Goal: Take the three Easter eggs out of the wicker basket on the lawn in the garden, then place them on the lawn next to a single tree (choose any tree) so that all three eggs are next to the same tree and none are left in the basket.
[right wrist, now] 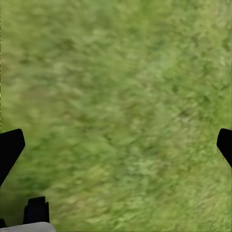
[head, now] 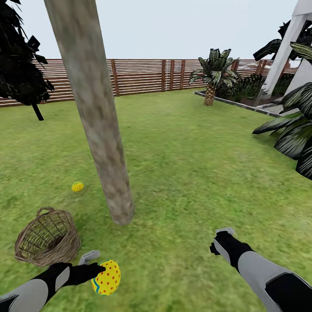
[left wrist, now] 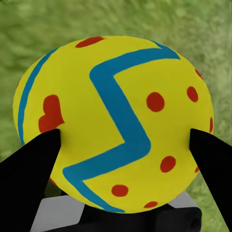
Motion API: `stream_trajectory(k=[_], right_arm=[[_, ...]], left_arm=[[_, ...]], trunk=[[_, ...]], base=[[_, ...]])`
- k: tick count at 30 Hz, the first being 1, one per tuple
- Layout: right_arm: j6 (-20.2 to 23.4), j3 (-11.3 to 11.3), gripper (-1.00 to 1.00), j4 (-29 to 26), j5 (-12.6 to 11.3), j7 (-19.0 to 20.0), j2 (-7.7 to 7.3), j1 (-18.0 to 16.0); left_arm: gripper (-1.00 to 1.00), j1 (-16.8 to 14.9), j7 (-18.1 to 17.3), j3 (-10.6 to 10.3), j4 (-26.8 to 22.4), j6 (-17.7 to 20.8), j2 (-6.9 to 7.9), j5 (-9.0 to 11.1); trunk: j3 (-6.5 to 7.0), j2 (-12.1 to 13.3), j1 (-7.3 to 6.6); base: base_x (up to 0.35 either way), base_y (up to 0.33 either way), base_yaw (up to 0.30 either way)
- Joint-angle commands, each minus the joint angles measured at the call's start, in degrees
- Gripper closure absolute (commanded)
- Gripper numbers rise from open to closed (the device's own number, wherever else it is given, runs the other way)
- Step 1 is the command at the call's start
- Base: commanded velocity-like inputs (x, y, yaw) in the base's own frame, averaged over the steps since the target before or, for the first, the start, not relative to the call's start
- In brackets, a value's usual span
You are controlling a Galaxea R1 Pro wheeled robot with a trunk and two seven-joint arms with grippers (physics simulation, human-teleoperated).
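My left gripper (head: 103,273) is shut on a yellow Easter egg (head: 106,277) with red dots and a blue zigzag band, held just above the lawn (head: 186,173) in front of the tree (head: 104,143). In the left wrist view the egg (left wrist: 116,121) sits between both black fingers (left wrist: 29,164). A second yellow egg (head: 77,186) lies on the grass left of the trunk. The wicker basket (head: 47,237) lies tilted to the left of my left arm; what shows of its inside holds no egg. My right gripper (head: 221,240) hangs open over bare grass (right wrist: 116,111).
A brown slatted fence (head: 143,76) runs across the back. A dark narrow tree (head: 21,65) stands at far left. A palm-like plant (head: 212,78) and broad-leaved plants (head: 294,134) stand at right beside a white house post (head: 286,47).
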Motion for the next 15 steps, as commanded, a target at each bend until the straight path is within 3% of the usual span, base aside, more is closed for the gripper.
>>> stream_trajectory(k=[1, 7, 15], right_arm=[[0.3, 0.4, -1.0, -0.1, -0.6, -0.3, -0.05, 0.0], [0.3, 0.5, -1.0, -0.1, -0.6, -0.3, -0.01, 0.0], [0.2, 0.5, -1.0, -0.1, -0.6, -0.4, 0.08, 0.0]], left_arm=[[1.0, 0.0, -0.3, 0.5, -0.1, 0.4, 0.0, -0.5], [1.0, 0.0, -0.2, 0.5, -0.1, -1.9, -0.49, -0.5], [1.0, 0.0, -0.3, 0.5, -0.1, -2.1, -0.57, -0.6]], trunk=[[-0.06, 0.0, 0.04], [-0.06, 0.0, 0.04], [-0.06, 0.0, 0.04]], base=[[0.349, -0.015, 0.0], [0.327, -0.126, 0.0], [0.29, -0.175, 0.029]])
